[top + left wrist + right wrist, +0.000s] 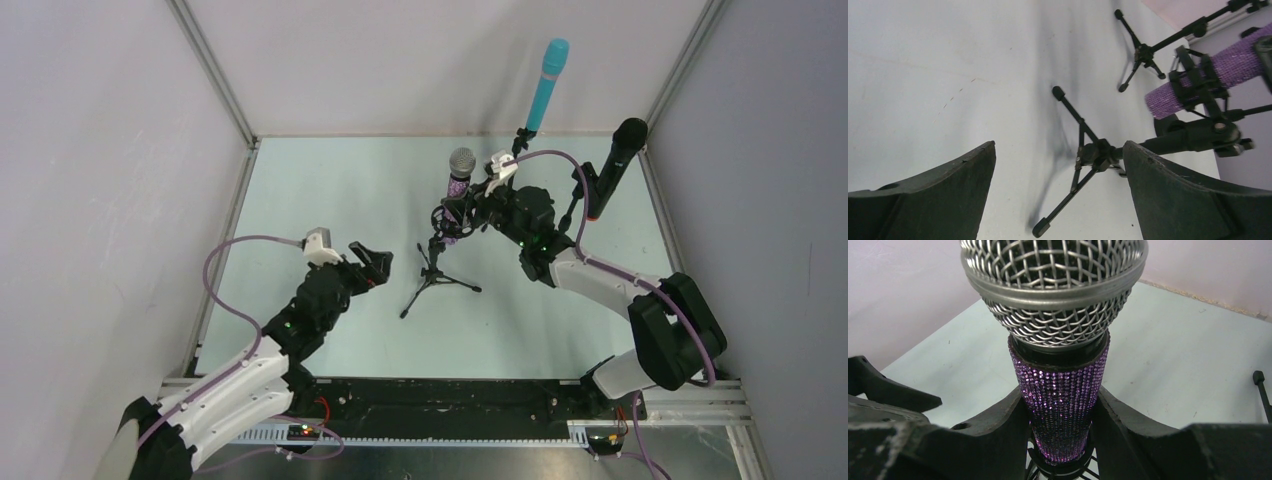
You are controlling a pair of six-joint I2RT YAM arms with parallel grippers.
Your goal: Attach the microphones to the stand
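The purple glitter microphone (pixel 460 178) with its silver mesh head stands upright over the nearest tripod stand (pixel 437 277). My right gripper (pixel 470 212) is shut on its sparkly body (pixel 1060 385), pinched between both fingers, and its lower end sits in the stand's black clip ring (pixel 1063 471). The cyan-blue microphone (pixel 548 85) sits on a stand at the back. The black microphone (pixel 617 165) sits on a stand at the right. My left gripper (pixel 372 262) hangs open and holds nothing, left of the tripod legs (pixel 1093 152); the purple microphone (pixel 1198 80) shows at that view's upper right.
White walls with metal frame posts enclose the pale table (pixel 320 200) on three sides. A second tripod's legs (pixel 1143 50) stand further back. The right arm's purple cable (pixel 560 160) loops near the black microphone's stand.
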